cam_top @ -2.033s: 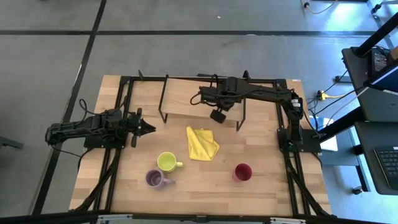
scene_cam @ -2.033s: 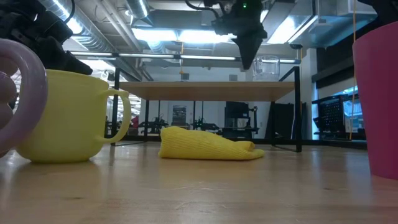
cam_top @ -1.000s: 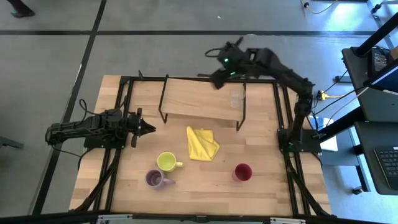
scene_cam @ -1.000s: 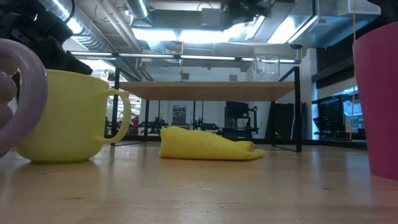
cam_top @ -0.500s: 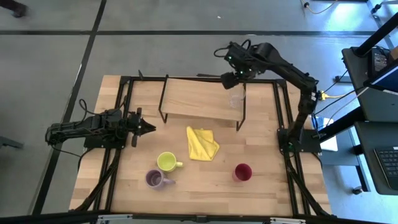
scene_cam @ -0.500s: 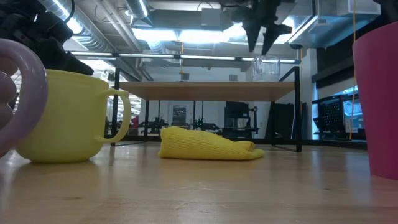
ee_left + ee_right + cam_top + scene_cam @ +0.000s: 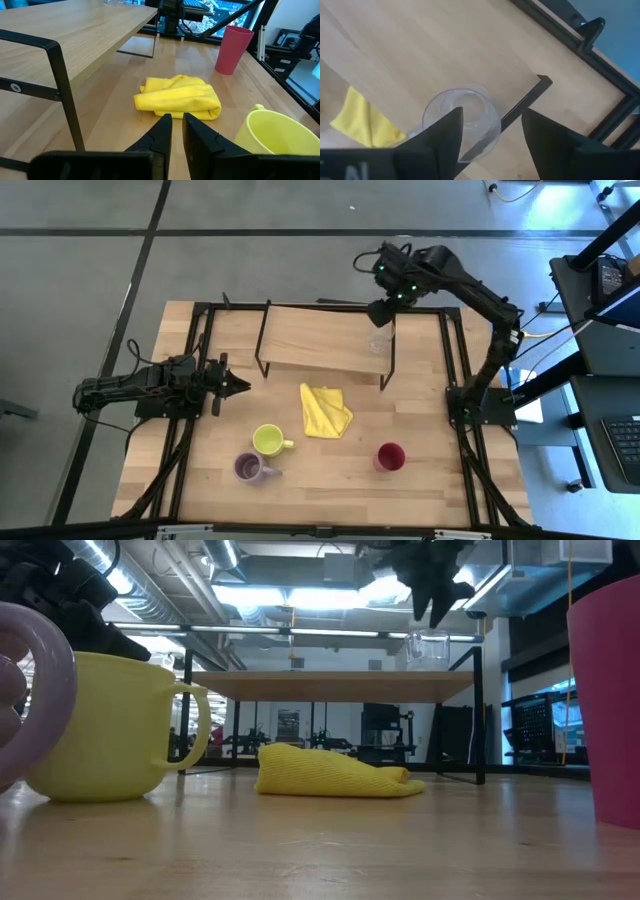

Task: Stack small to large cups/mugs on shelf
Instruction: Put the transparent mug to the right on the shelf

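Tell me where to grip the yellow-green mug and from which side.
Grip the yellow-green mug across its rim from above, a judgement. It stands upright, mouth open upward, its handle toward the magenta tumbler, so pinch the wall away from the handle.

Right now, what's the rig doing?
The right gripper hangs open above the clear glass, which stands on the shelf near its right end. The left gripper waits by the table's left side. The yellow-green mug, purple mug and magenta tumbler sit on the table.
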Controlling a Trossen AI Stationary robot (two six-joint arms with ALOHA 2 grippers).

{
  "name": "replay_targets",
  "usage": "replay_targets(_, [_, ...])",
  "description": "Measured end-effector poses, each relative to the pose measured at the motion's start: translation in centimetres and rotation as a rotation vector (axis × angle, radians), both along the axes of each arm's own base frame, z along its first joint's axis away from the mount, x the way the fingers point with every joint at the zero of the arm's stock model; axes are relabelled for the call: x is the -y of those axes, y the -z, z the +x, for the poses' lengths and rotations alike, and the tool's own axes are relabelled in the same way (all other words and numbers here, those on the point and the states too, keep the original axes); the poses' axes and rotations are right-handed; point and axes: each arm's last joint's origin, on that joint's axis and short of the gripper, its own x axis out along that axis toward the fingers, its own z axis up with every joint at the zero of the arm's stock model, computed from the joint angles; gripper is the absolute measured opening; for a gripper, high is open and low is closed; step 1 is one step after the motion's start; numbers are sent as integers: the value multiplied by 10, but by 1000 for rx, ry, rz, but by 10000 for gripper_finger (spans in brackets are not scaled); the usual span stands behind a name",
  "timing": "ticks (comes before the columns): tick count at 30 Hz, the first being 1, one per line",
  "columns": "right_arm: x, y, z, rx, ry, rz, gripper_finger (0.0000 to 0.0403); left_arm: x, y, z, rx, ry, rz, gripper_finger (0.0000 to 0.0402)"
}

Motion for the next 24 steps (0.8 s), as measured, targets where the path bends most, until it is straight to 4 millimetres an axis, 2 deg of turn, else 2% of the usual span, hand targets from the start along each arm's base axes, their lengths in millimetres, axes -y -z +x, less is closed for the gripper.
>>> replay_targets(6, [4, -7, -13, 87, 12, 93, 204, 0, 0, 0, 0, 0, 0, 39])
replay_targets(13, [9, 29, -14, -40, -42, 160, 204, 0, 0, 0, 0, -1, 0, 39])
replay_targets(24, [-1, 47, -21, -92, -39, 220, 204, 0, 0, 0, 0, -1, 0, 39])
